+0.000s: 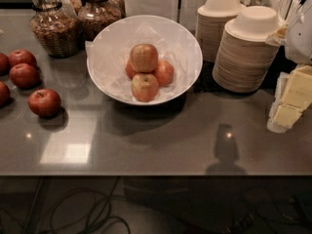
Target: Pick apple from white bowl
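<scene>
The wide white bowl [109, 38], lined with crinkled white paper, stands at the back middle of the grey counter. The apple [144, 57], large and pale with a red-orange blush, sits on top of the pile in the bowl. Another pale apple [145, 87] lies in front of it, and smaller orange-red apples [165, 72] lie beside and behind it. My gripper [290, 104], white with pale yellow parts, is at the right edge of the view. It is high over the counter, well to the right of the bowl and apart from it.
Several dark red apples [44, 102] lie on the counter to the left. Two glass jars [54, 28] stand at the back left. Two stacks of beige paper bowls [251, 50] stand right of the white bowl, between it and the gripper. The counter's front edge [146, 174] runs across.
</scene>
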`<state>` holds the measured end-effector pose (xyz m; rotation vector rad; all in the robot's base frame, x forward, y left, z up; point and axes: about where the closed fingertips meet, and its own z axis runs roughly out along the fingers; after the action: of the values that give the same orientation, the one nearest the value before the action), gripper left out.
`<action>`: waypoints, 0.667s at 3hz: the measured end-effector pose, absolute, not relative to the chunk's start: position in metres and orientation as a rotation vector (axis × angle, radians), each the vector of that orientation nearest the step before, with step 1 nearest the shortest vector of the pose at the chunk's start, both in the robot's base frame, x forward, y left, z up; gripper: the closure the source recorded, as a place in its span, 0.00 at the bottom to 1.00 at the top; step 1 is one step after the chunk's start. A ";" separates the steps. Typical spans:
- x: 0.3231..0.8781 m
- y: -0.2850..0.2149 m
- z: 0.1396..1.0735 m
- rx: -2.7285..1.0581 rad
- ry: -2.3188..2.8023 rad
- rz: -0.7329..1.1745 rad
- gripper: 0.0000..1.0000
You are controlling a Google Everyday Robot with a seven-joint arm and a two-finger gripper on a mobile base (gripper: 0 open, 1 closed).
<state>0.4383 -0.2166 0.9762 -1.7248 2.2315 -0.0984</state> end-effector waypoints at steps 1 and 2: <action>0.444 -0.211 0.979 -1.725 2.205 -0.107 0.00; 0.463 -0.191 0.987 -1.725 2.111 -0.082 0.00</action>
<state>0.4629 -0.1906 0.9867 -1.7254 2.1110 -0.0824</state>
